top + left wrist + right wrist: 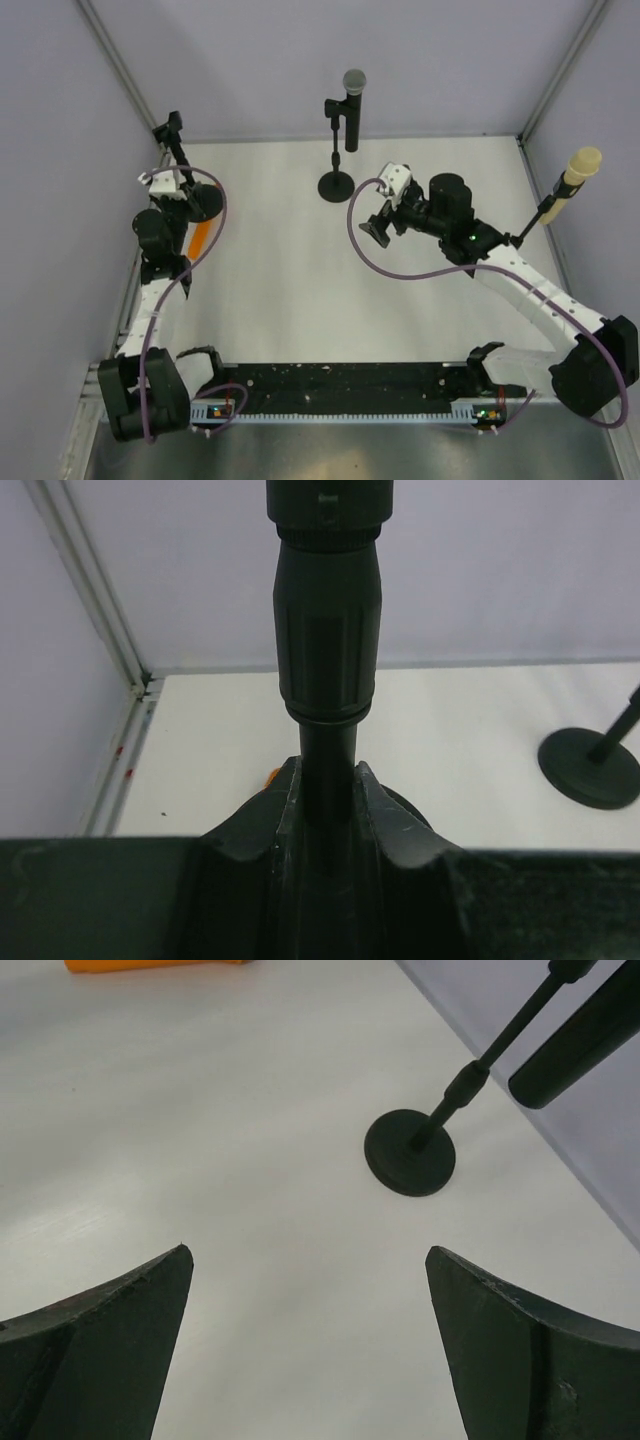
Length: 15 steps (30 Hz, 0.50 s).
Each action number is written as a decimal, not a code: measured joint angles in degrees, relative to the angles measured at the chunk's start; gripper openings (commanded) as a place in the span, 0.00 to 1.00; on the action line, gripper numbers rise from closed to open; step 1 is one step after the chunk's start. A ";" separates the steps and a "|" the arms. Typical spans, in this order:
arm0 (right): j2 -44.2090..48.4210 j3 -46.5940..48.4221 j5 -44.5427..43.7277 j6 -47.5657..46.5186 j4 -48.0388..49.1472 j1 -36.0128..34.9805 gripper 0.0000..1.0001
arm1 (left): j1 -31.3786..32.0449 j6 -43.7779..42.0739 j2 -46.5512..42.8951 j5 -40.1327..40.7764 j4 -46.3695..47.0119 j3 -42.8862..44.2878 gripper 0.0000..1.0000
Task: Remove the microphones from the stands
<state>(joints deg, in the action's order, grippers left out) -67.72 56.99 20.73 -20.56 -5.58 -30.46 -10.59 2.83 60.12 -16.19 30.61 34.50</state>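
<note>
A black microphone with a grey mesh head stands upright in the clip of the middle stand at the back of the table. My right gripper hovers open just right of and nearer than that stand's base. In the right wrist view nothing lies between its fingertips, and the base and the microphone's black handle are ahead to the right. My left gripper is shut on the pole of a second, left stand, below its thick collar.
An orange microphone-like object lies flat on the table beside the left stand. A third stand at the right wall carries a beige microphone. Grey walls close in the table on the left, back and right.
</note>
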 measured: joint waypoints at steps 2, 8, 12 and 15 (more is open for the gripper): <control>0.00 -1.51 1.01 0.04 0.24 0.20 0.99 | -1.11 0.35 1.42 1.38 2.93 -0.02 0.00; 0.94 -6.38 6.64 -0.15 3.26 2.43 0.99 | -2.67 0.09 8.76 6.71 11.54 -0.98 0.00; 1.86 -9.40 11.52 -0.81 3.41 2.99 0.99 | -3.65 -0.44 15.63 10.01 15.89 -0.98 0.00; 1.88 -9.77 14.67 -0.87 3.04 3.56 0.99 | -4.61 -0.81 20.46 11.65 19.21 -0.92 0.00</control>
<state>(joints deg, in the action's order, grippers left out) -65.84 47.22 35.40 -21.43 -2.55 -26.89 -15.20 2.02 80.58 -4.54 49.82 33.58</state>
